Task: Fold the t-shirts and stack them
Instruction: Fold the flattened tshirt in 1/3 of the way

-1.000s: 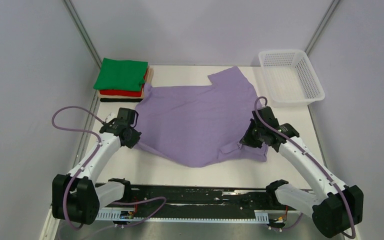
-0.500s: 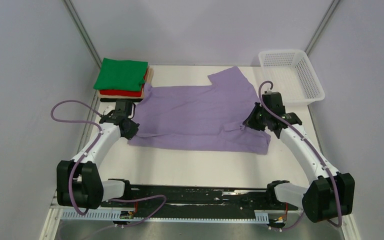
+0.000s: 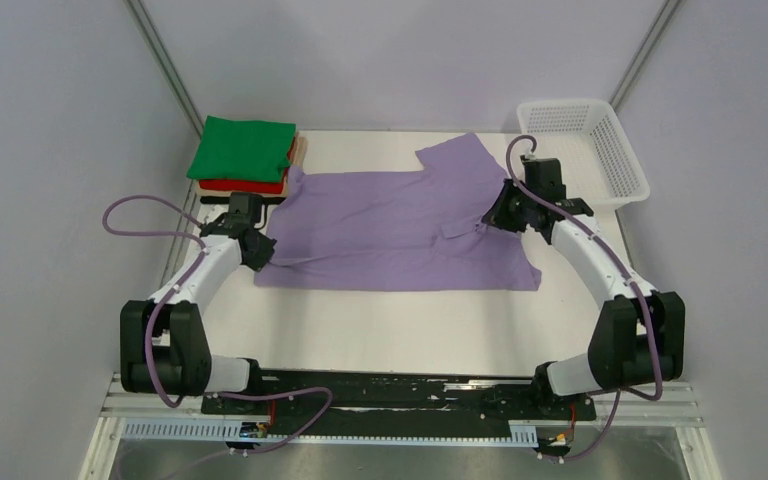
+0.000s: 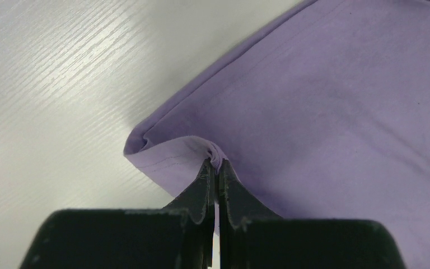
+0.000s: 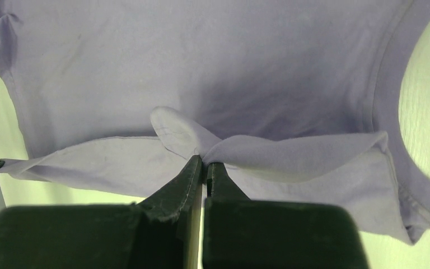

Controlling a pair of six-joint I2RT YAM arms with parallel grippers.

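Both the left pincer (image 4: 216,163) and right pincer (image 5: 204,162) stay clamped on the edge of the soft lavender-purple cloth t-shirt (image 3: 390,225), having carried it rearward: the first fold looks nearly flat.

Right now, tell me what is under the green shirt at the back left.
Under the green shirt, a red shirt shows along the near edge, a tan shirt at the right, a dark strip lowest. Their middles are covered, so anything else in the pile is hidden.
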